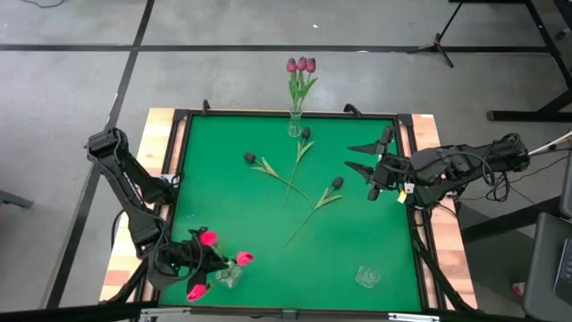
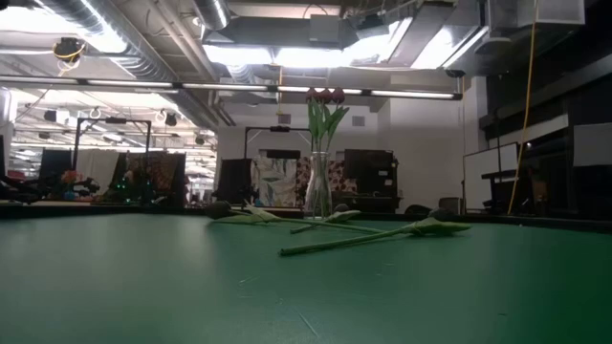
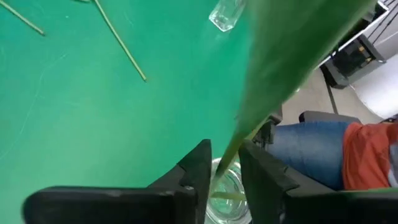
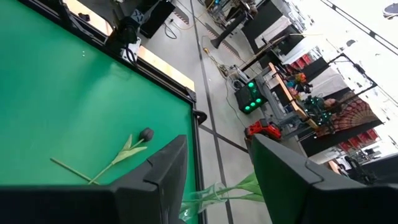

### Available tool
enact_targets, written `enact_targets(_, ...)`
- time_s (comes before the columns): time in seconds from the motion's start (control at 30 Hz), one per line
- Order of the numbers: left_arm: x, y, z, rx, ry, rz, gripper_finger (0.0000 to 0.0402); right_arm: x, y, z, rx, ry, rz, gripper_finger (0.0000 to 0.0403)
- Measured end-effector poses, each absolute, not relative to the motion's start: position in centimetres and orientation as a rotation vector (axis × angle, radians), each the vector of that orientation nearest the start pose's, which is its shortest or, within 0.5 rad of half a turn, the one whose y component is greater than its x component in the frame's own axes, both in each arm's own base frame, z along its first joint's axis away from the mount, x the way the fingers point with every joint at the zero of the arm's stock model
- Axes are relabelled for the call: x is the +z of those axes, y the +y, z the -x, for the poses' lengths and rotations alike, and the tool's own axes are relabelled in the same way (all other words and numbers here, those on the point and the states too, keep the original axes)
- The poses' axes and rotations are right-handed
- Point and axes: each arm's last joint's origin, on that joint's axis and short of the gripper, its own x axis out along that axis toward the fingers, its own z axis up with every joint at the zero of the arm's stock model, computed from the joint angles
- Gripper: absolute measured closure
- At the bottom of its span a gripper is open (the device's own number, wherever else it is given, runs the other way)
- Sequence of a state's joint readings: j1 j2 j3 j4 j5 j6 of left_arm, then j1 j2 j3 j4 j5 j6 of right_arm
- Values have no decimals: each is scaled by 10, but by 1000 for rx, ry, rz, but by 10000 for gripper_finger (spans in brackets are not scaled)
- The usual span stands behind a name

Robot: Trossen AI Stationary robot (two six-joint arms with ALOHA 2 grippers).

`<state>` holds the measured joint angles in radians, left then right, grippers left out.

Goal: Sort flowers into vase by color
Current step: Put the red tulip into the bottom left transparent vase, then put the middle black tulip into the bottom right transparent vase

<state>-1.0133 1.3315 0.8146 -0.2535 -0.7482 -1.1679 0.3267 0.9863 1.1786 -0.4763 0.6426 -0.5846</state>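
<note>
Three pink-red flowers [image 1: 208, 238] stand in a glass vase [image 1: 228, 275] at the table's near left. My left gripper [image 1: 198, 259] is beside them, its fingers on either side of one green stem [image 3: 227, 158] over the vase's mouth [image 3: 225, 190]. Mauve flowers [image 1: 301, 65] stand in a vase [image 2: 318, 186] at the far edge. Three near-black flowers [image 1: 337, 182] lie flat mid-table. My right gripper [image 1: 362, 156] hovers open above the table's right side, with nothing between its fingers. My left gripper has one finger [image 3: 199, 168] on each side of the pink flower's stem [image 3: 231, 149], just above the vase's mouth. The gap between them is wider than the stem. Whether either finger touches the stem, I cannot tell. The stem's lower end stands in the vase.
An empty glass vase [image 1: 367, 277] stands near the near right corner. A dark raised frame [image 1: 179, 161] rims the green table. A seated person's leg [image 3: 311, 149] shows beyond the near edge. In the right wrist view one near-black flower [image 4: 146, 133] lies below.
</note>
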Motion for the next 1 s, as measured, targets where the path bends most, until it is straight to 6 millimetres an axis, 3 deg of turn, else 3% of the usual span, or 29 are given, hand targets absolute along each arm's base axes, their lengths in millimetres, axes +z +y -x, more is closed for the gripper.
enact_targets(0.37,230,-205,-153,42,647,537,262,404,45,-186,-232,340,710,223)
enact_targets(1.0,266,-189,-116,-77,668,674,257,399,44,-184,-217,387,732,223)
